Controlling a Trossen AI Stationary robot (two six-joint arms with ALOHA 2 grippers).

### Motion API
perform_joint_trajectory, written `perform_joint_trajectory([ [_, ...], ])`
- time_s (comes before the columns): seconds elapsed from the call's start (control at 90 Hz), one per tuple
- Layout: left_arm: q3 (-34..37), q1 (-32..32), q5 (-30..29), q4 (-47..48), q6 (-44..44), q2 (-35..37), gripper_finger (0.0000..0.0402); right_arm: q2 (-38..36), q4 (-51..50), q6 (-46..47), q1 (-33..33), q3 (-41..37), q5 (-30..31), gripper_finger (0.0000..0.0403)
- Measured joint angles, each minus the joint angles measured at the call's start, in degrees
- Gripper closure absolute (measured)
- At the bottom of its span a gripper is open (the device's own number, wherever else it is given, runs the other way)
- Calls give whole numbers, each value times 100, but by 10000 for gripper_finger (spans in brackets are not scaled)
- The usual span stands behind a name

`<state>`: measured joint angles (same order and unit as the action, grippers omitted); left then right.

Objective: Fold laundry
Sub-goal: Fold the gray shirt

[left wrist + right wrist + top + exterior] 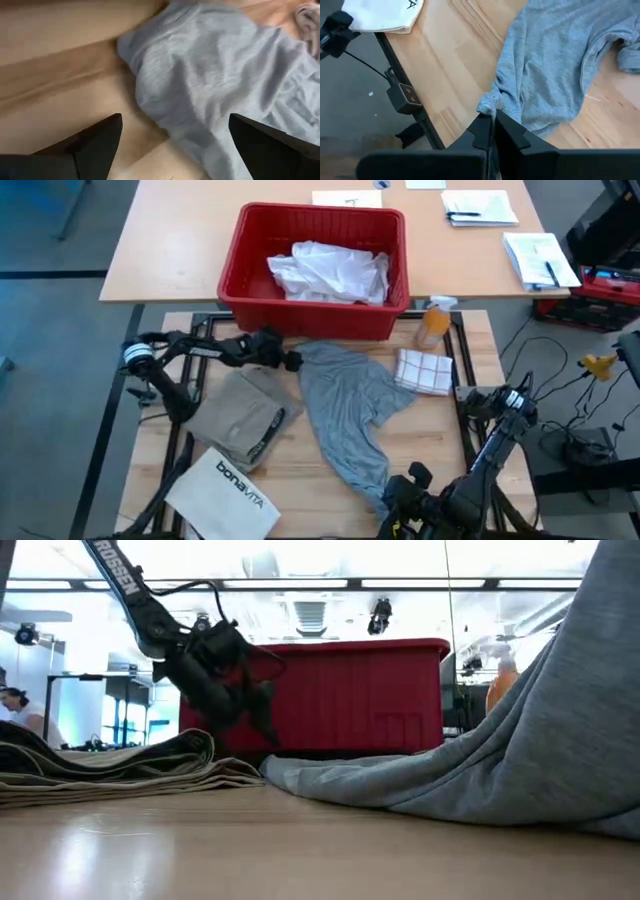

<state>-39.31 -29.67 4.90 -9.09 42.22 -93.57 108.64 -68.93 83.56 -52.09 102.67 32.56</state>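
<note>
Right gripper (492,120) is at the bottom centre of the high view, fingers pinched together on the near hem of the grey T-shirt (345,405); the right wrist view shows a small bunch of fabric clamped at the tips. Left gripper (290,362) sits centre-left in the high view, at the shirt's far edge just in front of the red bin (255,240), fingers spread wide with cloth under them but nothing held. The shirt lies mid-table, long axis diagonal from upper centre, near the bin, to lower centre-right; the far end is broad and the near end narrows into the pinched hem. Risks, as I judge them: the right grip is a thin pinch on a rolled edge, so a fast lift could slip it; pulling with the left side unanchored would drag the whole shirt and not spread it. One lobe of the shirt reaches toward the checked cloth (423,371) and could snag or drag it. The khaki piece (240,415) lies folded left of the shirt, with the bonavita bag (225,492) at lower left. White shirt (330,272) is in the bin.
</note>
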Motion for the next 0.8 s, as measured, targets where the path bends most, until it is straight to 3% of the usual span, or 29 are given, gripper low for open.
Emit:
perform_joint_trajectory([
  [0.367, -724, 17, 78, -85, 12, -833, 52, 0, -15, -21, 30, -4, -2, 403],
  [0.478, -811, 24, -95, -43, 17, -875, 72, 0, -9, -17, 28, -4, -2, 403],
  [0.633, -865, -11, -111, 242, -175, -808, 163, 0, -35, -69, 39, -7, 0, 403],
  [0.8, -852, -7, -47, 481, -377, -713, 345, -1, -55, -282, 25, -7, 2, 403],
])
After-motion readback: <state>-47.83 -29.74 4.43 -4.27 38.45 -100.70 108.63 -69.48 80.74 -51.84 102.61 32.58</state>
